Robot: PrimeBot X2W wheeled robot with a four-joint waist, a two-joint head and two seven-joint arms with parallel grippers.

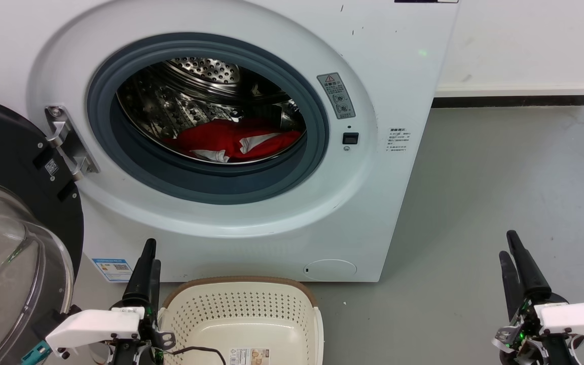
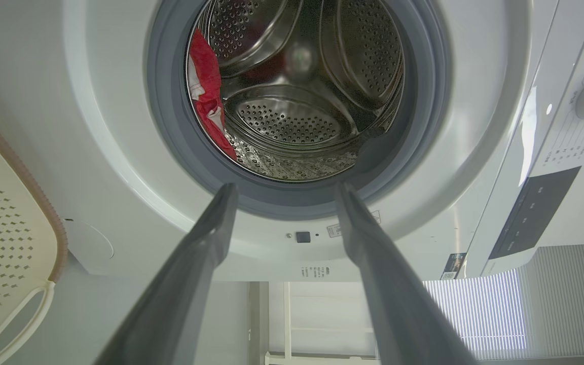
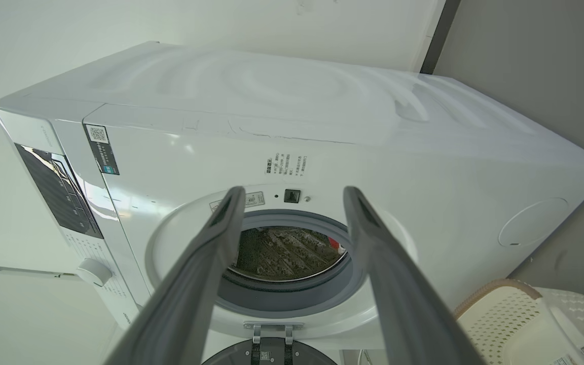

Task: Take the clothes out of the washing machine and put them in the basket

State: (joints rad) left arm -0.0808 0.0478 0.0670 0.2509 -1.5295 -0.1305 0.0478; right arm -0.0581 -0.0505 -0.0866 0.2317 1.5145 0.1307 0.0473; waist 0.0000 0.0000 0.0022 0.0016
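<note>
The door [image 1: 18, 238] of the washing machine [image 1: 383, 213] is swung fully aside to the left, so the porthole is unobstructed. The clothes [image 1: 231, 139] are seen as a red heap with white patches at the bottom of the steel drum [image 1: 201, 71], just behind the grey gasket [image 1: 251, 187], where they would have settled under their own weight; they are gripped by nothing. The basket [image 1: 241, 309] is stood on the floor [image 1: 500, 177] directly below the opening and close to the machine's front, presumably so that the garment need only be drawn out and lowered a short way. The left tool [image 1: 152, 252] is held just beside the basket's left rim, fingers apart and empty, and in its wrist view it is aimed at the porthole. The right tool [image 1: 507, 243] is held well off to the right over bare floor, fingers likewise apart and empty. The reach into the drum is judged not yet begun, and the left arm appears the better placed for it
</note>
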